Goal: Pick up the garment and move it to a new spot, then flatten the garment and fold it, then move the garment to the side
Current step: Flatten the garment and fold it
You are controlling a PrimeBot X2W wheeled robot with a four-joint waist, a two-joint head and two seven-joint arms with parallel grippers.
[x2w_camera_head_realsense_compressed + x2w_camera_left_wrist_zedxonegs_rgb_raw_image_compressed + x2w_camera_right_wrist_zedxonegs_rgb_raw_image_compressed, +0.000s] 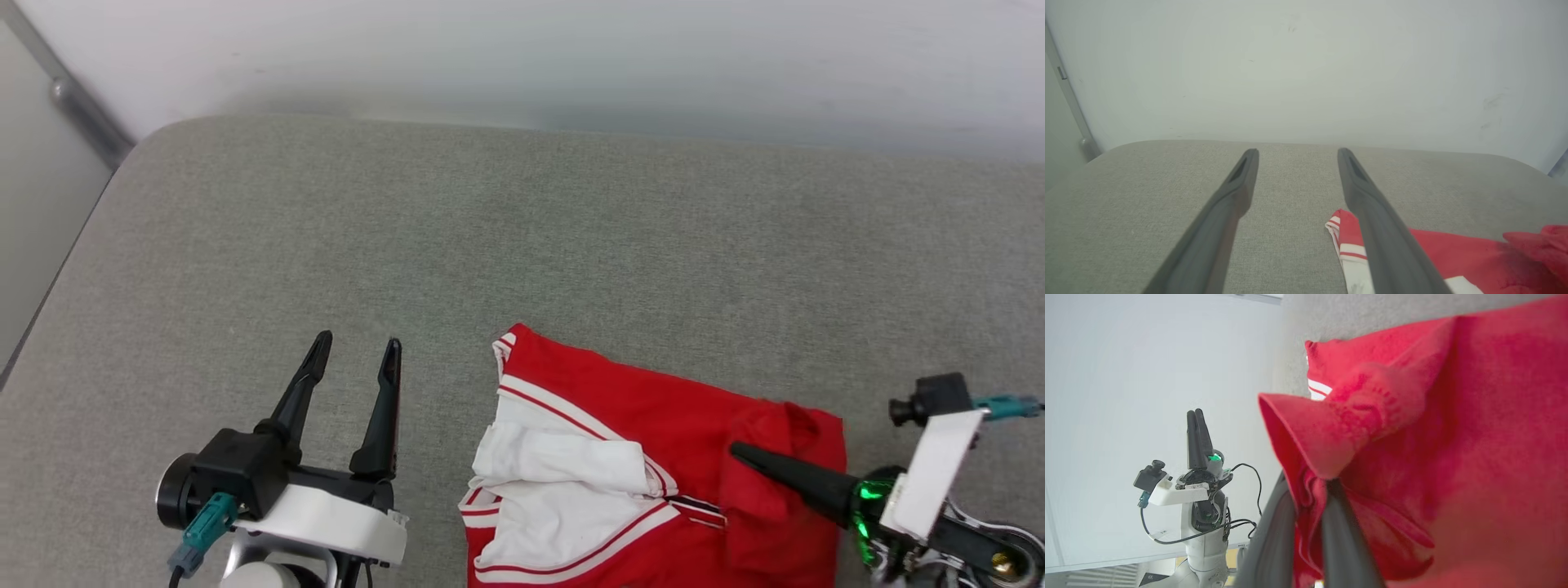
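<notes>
Folding looks under way: right claw (739,452) pinches the garment (653,441) by its right edge on the grey cushion (522,229); left claw (359,343) gapes empty beside its left edge. Next: carry that flap across.

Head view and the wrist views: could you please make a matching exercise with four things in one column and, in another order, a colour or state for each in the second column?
Column one:
1. left end effector
2. right end effector
3. garment
4. padded surface

Column two:
A. grey, with the other things on or above it
B. shut, pinching a fold of red cloth
C. open, nothing between its fingers
D. red with white sleeves and striped trim

Right pairs: 1-C, 2-B, 3-D, 4-A.
</notes>
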